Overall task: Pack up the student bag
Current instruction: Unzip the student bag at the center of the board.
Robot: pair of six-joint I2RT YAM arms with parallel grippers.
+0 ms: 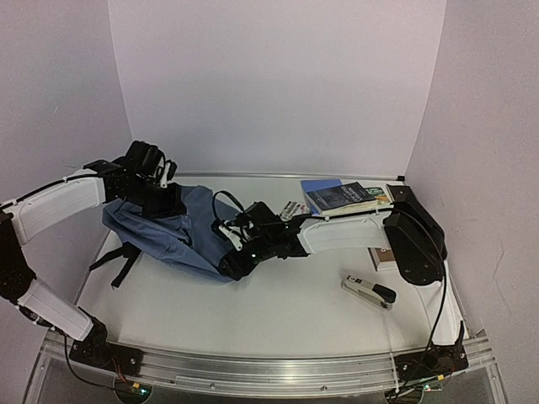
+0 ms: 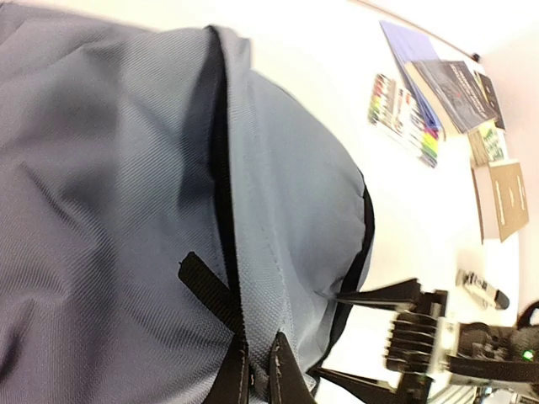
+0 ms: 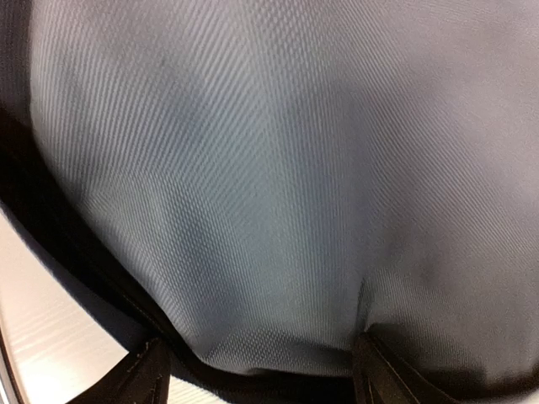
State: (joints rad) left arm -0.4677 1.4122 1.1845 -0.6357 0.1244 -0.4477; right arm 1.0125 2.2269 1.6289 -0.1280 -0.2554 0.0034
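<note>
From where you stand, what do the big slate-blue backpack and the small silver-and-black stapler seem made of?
Slate-blue backpack: woven, synthetic-looking cloth, matte; a fine diagonal weave shows up close. Silver-and-black stapler: probably metal with a dark plastic part, judging by its pale sheen.

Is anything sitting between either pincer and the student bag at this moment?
Nothing visible does. The left pincer is shut on a fold of the student bag, and the right pincer stands open with the bag's blue fabric filling the space between its fingers.
</note>
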